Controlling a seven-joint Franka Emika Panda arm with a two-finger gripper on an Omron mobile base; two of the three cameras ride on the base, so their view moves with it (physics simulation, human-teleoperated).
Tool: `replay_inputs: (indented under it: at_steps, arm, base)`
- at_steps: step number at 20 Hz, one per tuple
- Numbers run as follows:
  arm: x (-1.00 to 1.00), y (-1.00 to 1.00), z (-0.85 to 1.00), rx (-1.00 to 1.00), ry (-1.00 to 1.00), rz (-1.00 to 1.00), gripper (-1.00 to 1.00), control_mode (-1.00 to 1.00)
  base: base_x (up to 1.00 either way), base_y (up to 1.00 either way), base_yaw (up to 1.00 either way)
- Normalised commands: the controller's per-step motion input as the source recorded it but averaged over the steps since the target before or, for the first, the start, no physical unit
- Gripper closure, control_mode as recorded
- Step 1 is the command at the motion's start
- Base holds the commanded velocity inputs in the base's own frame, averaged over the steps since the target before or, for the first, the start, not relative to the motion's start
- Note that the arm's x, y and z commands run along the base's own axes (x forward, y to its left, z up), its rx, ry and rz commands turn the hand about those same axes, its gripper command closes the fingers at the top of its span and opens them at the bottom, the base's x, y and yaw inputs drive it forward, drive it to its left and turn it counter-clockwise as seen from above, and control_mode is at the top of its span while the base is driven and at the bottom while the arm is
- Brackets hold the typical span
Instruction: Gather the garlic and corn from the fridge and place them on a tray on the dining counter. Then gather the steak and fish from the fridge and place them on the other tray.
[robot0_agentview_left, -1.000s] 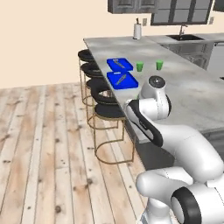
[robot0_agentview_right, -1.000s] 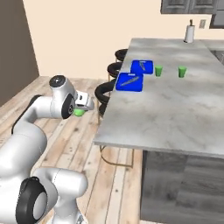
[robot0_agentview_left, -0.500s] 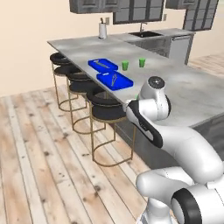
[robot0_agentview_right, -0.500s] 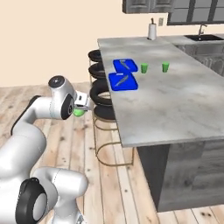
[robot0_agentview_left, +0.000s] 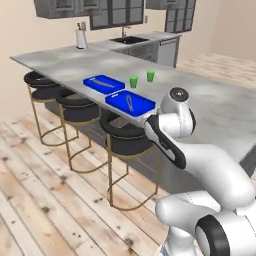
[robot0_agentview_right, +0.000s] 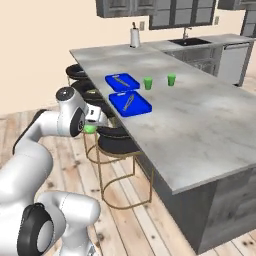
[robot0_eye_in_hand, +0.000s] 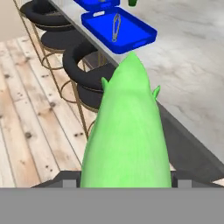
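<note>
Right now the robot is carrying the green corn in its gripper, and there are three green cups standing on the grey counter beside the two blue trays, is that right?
Nearly. The gripper does hold the corn, but the right base view shows two green cups on the dining counter beside the blue trays, not three.

two trays (robot0_agentview_right: 130, 103) side by side on dining counter (robot0_agentview_right: 200, 120), stools (robot0_agentview_left: 125, 135) below

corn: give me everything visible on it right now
The corn is a smooth, light-green oblong tapering to a point, with small leaf-like nubs at its sides. It is held in the gripper, pointing forward toward the nearer blue tray, in the air beside the dining counter above a black stool. Nothing else touches it.
</note>
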Motion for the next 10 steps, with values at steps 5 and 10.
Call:
replay_inputs:
  at_steps: [5, 10]
  arm:
    - [0.0, 0.0, 0.0, 0.0, 0.0, 0.0, 1.0, 1.0]
    - [0.0, 0.0, 0.0, 0.0, 0.0, 0.0, 1.0, 1.0]
  base:
    - [0.7, 1.0, -0.5]
    - [0.46, 1.0, -0.51]
